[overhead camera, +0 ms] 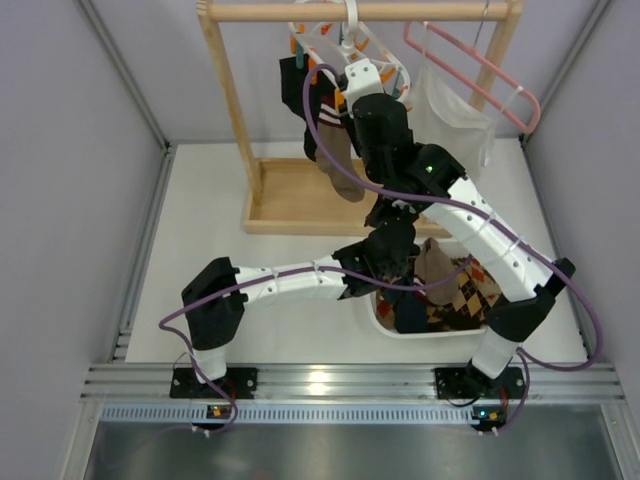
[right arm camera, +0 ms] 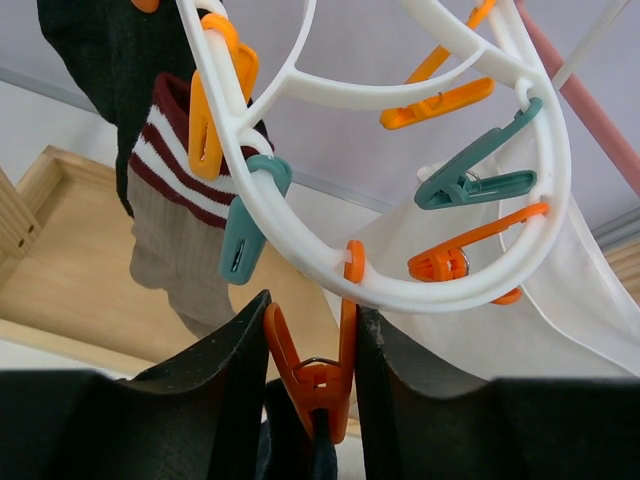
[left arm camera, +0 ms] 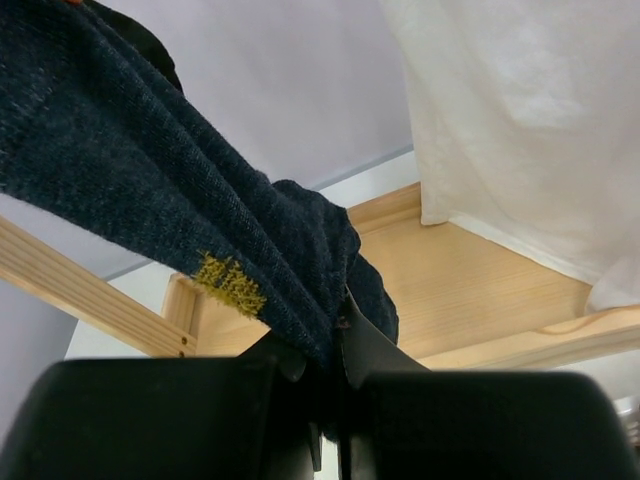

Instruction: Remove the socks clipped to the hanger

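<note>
Right wrist: your right claw (right arm camera: 313, 320) squeezes an orange clip (right arm camera: 312, 385) on the hanger (right arm camera: 420, 290), hung at the far side; your left claw (left arm camera: 335, 335) pinches the navy sock (left arm camera: 150, 190) beneath. Striped sock (right arm camera: 175, 170) at left is still clipped, so expect more to free.

Two arms: white links, black joints, purple cabling.

Same build for left arm (overhead camera: 280, 282) and right arm (overhead camera: 492, 236): smooth white tubular links between bulky matte-black joint housings, seated on black base plates (overhead camera: 212, 381). One purple cable (overhead camera: 585, 320) per arm, looped out near the base and strapped along the white links with pale ties. Small green light (overhead camera: 430, 165) lit on a black housing of the right arm; orange indicator (overhead camera: 212, 411) below the left base, green indicator (overhead camera: 487, 413) below the right. Matte black finish throughout on left claw (left arm camera: 335, 335) and right claw (right arm camera: 313, 318), with broad blocky bodies narrowing to flat, thin-edged fingers.
</note>
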`<state>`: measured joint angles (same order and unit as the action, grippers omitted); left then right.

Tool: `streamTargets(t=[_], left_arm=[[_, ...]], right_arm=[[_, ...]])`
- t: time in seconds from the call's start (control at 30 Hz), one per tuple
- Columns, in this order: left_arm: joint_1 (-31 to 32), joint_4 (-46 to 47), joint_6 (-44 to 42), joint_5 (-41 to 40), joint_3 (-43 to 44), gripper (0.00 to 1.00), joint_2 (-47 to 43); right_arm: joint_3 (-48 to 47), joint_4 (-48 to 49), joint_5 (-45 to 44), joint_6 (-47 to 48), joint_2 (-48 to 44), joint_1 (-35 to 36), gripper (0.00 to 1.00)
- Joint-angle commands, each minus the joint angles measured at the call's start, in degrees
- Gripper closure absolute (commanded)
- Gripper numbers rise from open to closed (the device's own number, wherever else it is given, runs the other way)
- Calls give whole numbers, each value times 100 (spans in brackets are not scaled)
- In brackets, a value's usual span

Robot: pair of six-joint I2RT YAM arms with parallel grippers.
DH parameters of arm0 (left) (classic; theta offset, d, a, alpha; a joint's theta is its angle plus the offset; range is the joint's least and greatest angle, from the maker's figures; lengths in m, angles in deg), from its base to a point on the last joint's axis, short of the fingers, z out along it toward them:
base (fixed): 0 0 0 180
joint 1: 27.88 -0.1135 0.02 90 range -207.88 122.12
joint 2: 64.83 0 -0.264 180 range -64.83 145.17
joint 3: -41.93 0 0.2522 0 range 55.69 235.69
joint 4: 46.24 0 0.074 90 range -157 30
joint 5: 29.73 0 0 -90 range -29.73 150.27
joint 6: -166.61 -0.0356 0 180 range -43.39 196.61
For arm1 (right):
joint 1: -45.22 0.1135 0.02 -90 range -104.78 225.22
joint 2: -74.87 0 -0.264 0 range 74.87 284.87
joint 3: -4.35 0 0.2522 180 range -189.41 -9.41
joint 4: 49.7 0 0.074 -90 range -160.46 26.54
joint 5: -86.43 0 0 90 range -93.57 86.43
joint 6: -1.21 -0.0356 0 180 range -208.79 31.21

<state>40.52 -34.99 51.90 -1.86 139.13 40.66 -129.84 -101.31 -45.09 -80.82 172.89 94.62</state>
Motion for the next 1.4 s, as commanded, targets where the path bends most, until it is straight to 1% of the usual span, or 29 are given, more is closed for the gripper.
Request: streamTargets(t=[0.0,0.03,0.07,0.13,0.17,0.2,0.23,0.27,0.33,0.37,0.47,0.5,0.53,0.57,0.63,0.67,0.7,0.73,0.77,0.8,0.83,0.87,0.9,0.97,1.0,1.1,1.2,1.33,1.37], left_arm=[[94,-58,133,140,-117,100,-240],[86,-58,150,148,-143,100,-257],[86,-58,177,157,-178,100,-283],[86,-58,265,175,-284,100,-362],[86,-58,308,166,-328,100,-406],[77,-58,405,166,-380,100,-441],[77,-67,458,175,-503,100,-538],[77,-67,554,201,-565,100,-599],[86,-76,660,349,-792,100,-862],[94,-84,730,420,-907,100,-977],[94,-312,1265,964,-1408,100,-1600],[94,-339,1580,1157,-1531,100,-1785],[94,-453,1757,1525,-1689,100,-1961],[94,-462,2003,1694,-1943,100,-2293],[94,-567,2311,1914,-2164,100,-2568],[94,-638,2443,2185,-2304,100,-2795],[94,-699,2679,2318,-2358,100,-2902],[103,-787,2795,2493,-2411,100,-2990],[103,-814,2961,2860,-2463,100,-3078],[103,-823,3041,3082,-2577,100,-3253],[103,-832,3121,3258,-2648,100,-3315],[103,-823,3252,3695,-2692,100,-3368],[103,-823,3297,3908,-2753,100,-3447],[103,-823,3446,4286,-2728,100,-3413],[103,-823,3490,4584,-2710,100,-3378],[103,-823,3552,5094,-2517,100,-3053],[103,-823,3526,5315,-2210,100,-2561],[103,-1094,3490,5850,-1508,100,-1779],[103,-1191,3534,5870,-1123,100,-1378]], right_arm=[[-96,436,3,30,-46,86,68],[-78,471,21,12,-81,87,73],[-8,497,38,3,-107,87,75],[45,559,74,-14,-169,87,75],[71,559,91,-14,-178,87,78],[80,568,152,-6,-178,78,84],[98,576,196,-32,-204,86,82],[98,524,249,-49,-221,87,77],[133,506,372,-154,-283,87,58],[220,498,468,-190,-335,87,58],[378,471,864,-374,-590,78,46],[405,384,1047,-444,-739,86,35],[440,357,1110,-463,-810,78,29],[501,313,1163,-489,-889,78,27],[633,260,1330,-559,-1187,78,22],[773,260,1357,-577,-1293,86,21],[861,260,1418,-629,-1546,69,16],[941,243,1453,-647,-1697,78,14],[1116,216,1497,-665,-1837,78,12],[1239,199,1593,-665,-2169,78,6],[1501,155,1612,-665,-2347,78,3],[1652,137,1612,-674,-2531,69,2],[1810,111,1542,-726,-2925,69,1],[2301,137,1454,-761,-3349,52,1],[2469,137,1401,-962,-3794,51,0],[2997,76,1436,-1095,-4525,51,1],[3305,-135,1489,-1201,-5027,51,1],[3604,-320,1427,-1210,-5459,51,1],[3631,-346,1410,-1210,-5530,51,1]])
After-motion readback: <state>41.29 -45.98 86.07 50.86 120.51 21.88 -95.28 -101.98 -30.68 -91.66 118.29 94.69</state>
